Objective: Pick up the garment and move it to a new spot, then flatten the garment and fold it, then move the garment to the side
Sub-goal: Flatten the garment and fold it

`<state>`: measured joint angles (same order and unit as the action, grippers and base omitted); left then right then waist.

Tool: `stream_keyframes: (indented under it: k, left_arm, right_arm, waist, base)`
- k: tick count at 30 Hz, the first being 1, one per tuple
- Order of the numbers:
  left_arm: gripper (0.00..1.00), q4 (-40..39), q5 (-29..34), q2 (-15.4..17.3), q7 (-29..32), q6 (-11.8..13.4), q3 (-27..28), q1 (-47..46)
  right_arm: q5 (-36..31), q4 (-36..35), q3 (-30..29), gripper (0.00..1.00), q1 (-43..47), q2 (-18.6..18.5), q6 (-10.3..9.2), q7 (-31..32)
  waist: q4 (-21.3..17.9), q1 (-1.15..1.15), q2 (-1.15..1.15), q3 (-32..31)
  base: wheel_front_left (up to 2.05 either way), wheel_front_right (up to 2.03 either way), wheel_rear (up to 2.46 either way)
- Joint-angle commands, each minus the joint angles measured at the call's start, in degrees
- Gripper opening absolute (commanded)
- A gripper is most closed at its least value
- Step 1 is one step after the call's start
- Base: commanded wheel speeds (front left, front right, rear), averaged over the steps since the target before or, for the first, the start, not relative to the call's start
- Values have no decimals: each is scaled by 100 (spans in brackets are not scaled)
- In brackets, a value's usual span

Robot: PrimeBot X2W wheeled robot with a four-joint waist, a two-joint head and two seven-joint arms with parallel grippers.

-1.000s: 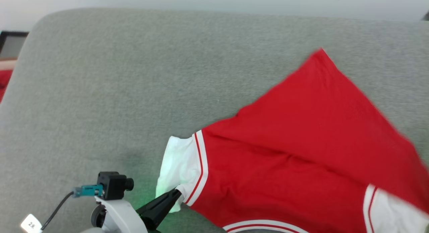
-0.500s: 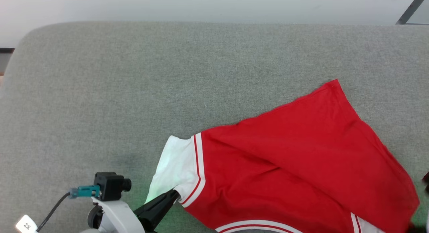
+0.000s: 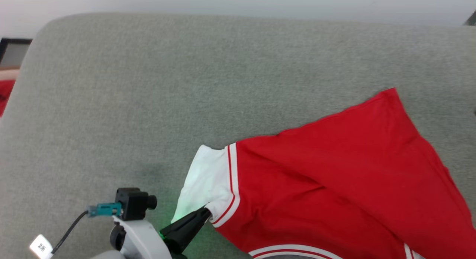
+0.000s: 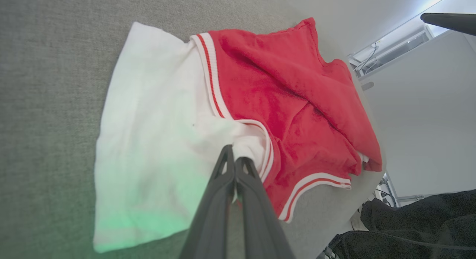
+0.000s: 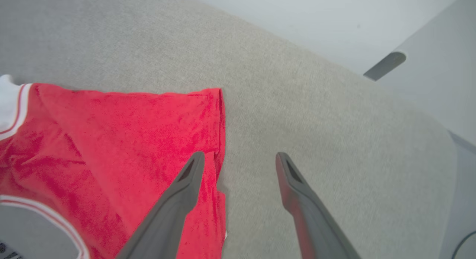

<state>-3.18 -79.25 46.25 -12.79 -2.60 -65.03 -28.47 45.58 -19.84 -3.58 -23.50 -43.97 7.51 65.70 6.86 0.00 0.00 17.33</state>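
The garment (image 3: pixel 334 177), bright red with a white sleeve and striped trim, lies spread on the grey padded surface (image 3: pixel 148 84). My left gripper (image 3: pixel 206 212) is shut on the sleeve's edge beside the striped seam. In the left wrist view the closed fingertips pinch white cloth, so my left gripper (image 4: pixel 234 158) holds the garment (image 4: pixel 290 102) there. My right gripper (image 5: pixel 240 158) stands open well above the surface. Its left finger hangs over the red edge of the garment (image 5: pixel 111 140), its right finger over bare grey fabric, and nothing sits between them.
The grey surface (image 5: pixel 334 121) ends in a rounded far edge against a pale wall. A red patch (image 3: pixel 3 91) and a dark frame (image 3: pixel 13 50) lie beyond its left corner. Dark cloth (image 4: pixel 409 221) and cables lie on the floor past the near edge.
The garment's far right part, raised and blurred a second ago, has dropped flat on the surface. My right gripper has opened. The left gripper keeps its pinch. The head camera has shifted slightly.
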Motion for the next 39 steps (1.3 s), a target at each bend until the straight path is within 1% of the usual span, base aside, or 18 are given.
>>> stream_keyframes:
  k: [1,2,5,7,12,18,21,24,25,26,27,28,30,33,39]
  left_arm:
    - [0,14,32,-30,10,-45,7,-59]
    - [0,30,60,-66,14,-60,7,-100]
    - [0,82,107,-167,34,-107,7,-198]
    - [0,115,130,-232,33,-149,8,-250]
    - [0,242,193,-420,50,-252,7,-410]
    - [0,476,245,-645,65,-363,-27,-574]
    - [0,556,229,-701,79,-410,-33,-644]
    - [0,615,212,-727,72,-436,-31,-663]
    - [0,627,207,-727,67,-445,-34,-664]
    - [0,639,200,-727,58,-449,-32,-664]
    - [0,649,192,-725,48,-450,-32,-652]
    - [0,658,183,-719,31,-451,-26,-634]
    - [0,683,184,-697,2,-453,-5,-583]
    - [0,728,223,-655,-81,-461,93,-542]
    - [0,834,360,-496,-196,-401,577,-725]
  right_arm:
    - [-117,108,196,100,-108,75,-4,-80]
    - [-301,278,429,100,-345,80,-4,-184]
    - [-544,871,1039,100,-900,213,-4,-346]
    - [-626,1270,1307,100,-1188,291,-5,-417]
    - [-766,2157,1894,100,-1669,344,-4,-566]
    - [-759,2948,2689,100,-1899,339,-4,-793]
    - [-668,3199,3112,100,-1850,338,-3,-861]
    - [-557,3390,3386,100,-1864,292,-2,-911]
    - [-498,3447,3458,50,-1850,265,-2,-912]
    - [-463,3491,3516,33,-1850,230,-2,-893]
    - [-430,3520,3554,8,-1847,205,-2,-922]
    - [-378,3542,3554,0,-1856,176,-2,-956]
    - [-292,3585,3476,0,-1877,140,-2,-1116]
    - [-183,3647,3159,0,-1961,181,-5,-1560]
    - [-31,3945,2281,0,-2218,549,-5,-2603]
  waist:
    - [130,0,0,141]
    - [178,0,0,191]
    - [316,0,0,344]
    - [417,0,0,451]
    - [630,0,0,740]
    - [793,0,0,903]
    - [840,0,0,903]
    - [866,0,0,885]
    - [866,0,0,874]
    - [862,0,0,858]
    - [854,0,0,837]
    - [841,0,0,814]
    - [807,0,0,746]
    - [740,0,0,614]
    - [536,0,0,326]
  base:
    - [0,0,0]
    - [0,0,0]
    - [0,0,0]
    - [0,0,0]
    - [0,0,0]
    - [0,0,0]
    - [0,0,0]
    - [0,0,0]
    - [0,0,0]
    - [0,0,0]
    - [0,0,0]
    - [0,0,0]
    - [0,0,0]
    - [0,0,0]
    - [0,0,0]
